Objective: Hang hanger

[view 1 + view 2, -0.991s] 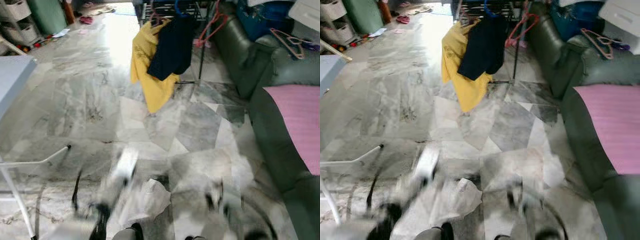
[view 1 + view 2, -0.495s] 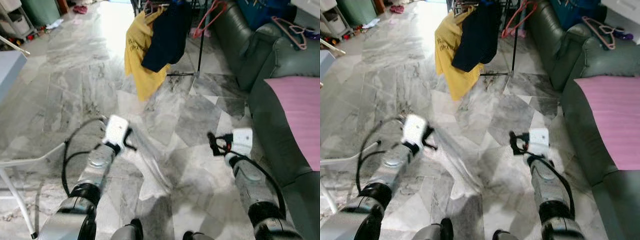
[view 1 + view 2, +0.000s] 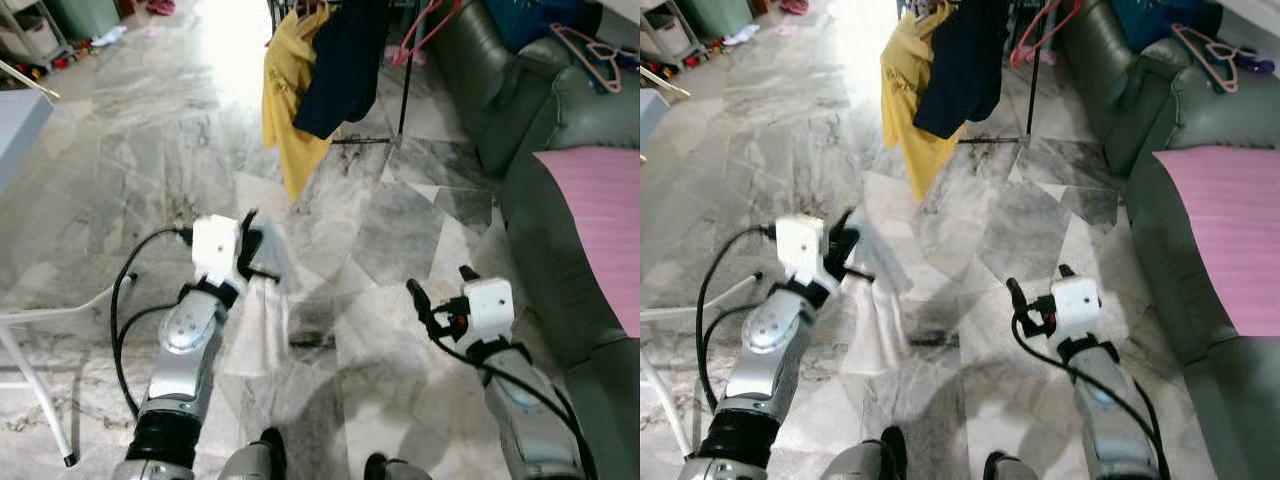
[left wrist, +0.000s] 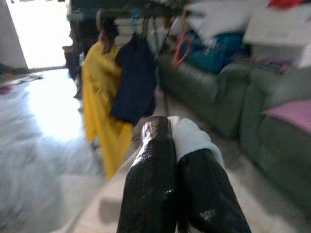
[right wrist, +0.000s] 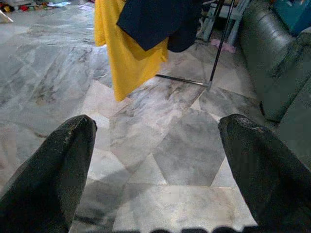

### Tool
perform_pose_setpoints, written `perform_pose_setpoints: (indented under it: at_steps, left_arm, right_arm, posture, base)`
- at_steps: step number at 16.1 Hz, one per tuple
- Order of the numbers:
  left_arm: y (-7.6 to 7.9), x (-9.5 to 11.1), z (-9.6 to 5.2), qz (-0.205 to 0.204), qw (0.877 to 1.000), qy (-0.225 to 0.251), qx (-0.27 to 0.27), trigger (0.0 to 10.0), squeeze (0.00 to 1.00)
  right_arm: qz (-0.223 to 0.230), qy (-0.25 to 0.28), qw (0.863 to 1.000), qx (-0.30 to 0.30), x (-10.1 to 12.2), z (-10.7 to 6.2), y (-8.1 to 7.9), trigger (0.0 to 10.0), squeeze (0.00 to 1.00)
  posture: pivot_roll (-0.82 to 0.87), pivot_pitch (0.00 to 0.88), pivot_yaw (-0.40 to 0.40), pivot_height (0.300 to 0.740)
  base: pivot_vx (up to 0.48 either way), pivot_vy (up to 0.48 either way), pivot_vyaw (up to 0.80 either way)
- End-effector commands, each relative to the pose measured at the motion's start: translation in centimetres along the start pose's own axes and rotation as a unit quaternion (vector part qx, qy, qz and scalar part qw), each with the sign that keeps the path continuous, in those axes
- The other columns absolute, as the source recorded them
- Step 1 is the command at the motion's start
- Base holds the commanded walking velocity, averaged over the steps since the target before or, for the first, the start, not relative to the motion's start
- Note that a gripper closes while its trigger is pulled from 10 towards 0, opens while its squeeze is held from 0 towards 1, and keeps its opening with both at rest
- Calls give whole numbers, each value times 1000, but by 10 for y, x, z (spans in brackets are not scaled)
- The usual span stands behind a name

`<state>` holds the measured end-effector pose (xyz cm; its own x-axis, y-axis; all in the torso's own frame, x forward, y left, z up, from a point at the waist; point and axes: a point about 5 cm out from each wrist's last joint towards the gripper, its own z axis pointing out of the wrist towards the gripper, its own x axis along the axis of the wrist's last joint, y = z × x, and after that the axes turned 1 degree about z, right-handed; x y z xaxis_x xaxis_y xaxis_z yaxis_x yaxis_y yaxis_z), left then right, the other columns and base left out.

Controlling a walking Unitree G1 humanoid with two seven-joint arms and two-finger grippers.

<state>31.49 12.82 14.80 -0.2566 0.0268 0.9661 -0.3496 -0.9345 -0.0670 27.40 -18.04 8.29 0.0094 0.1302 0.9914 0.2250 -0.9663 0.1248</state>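
Marble floor [image 3: 150, 160] runs ahead of you to a rack with a yellow shirt [image 3: 285, 100]. Your left end effector [image 3: 250, 250] is pinched on a white cloth [image 3: 258, 320], perhaps on a hanger. Your right end effector [image 3: 1035, 290] hangs spread wide, holding nothing.

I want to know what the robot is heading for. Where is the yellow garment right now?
In the left eye view the yellow garment hangs straight ahead on the clothes rack, beside a dark navy garment.
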Motion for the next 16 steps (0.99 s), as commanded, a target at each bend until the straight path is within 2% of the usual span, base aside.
perform_pose_setpoints:
  at_steps: [1,2,3,4,5,6,8,11,12,16]
  left_arm:
    - [9,10,4,-25,999,14,-27,10000,0]
    - [16,19,9,-35,998,25,-54,10000,0]
    - [27,36,19,-45,993,45,-100,10000,0]
    - [31,43,24,-52,990,53,-118,10000,0]
    - [38,63,33,-74,981,74,-161,10000,0]
    - [40,74,37,-86,977,85,-177,10000,0]
    - [43,96,47,-113,969,104,-196,10000,0]
    - [43,111,51,-133,963,118,-203,10000,0]
    - [44,122,53,-152,957,127,-211,10000,0]
    - [46,147,54,-184,943,152,-231,10000,0]
  right_arm:
    - [-2,-8,1000,-1,-2,-2,-3,10000,0]
    - [-3,-12,1000,2,-4,-3,-7,10000,0]
    - [-16,-17,1000,16,-4,-1,-12,10000,0]
    - [-18,-19,1000,17,-4,0,-12,10000,0]
    - [-22,-20,999,17,-2,4,-11,10000,0]
    - [-26,-21,999,16,-2,5,-9,10000,0]
    - [-13,-27,999,27,-4,8,-9,10000,0]
    - [2,-36,998,44,-8,10,-11,10000,0]
    - [11,-49,997,62,-14,12,-12,10000,0]
    - [9,-81,995,61,-29,18,-6,10000,0]
  posture:
    - [-64,213,42,740]
    - [-64,214,47,740]
    - [-65,215,54,740]
    - [-68,215,60,740]
    - [-71,218,72,740]
    - [-72,218,78,740]
    - [-70,218,93,740]
    - [-66,217,101,740]
    - [-59,215,98,740]
    - [-44,216,92,740]
  base:
    - [0,0,0]
    - [0,0,0]
    - [0,0,0]
    - [0,0,0]
    - [0,0,0]
    - [0,0,0]
    - [0,0,0]
    - [0,0,0]
    - [0,0,0]
    - [0,0,0]
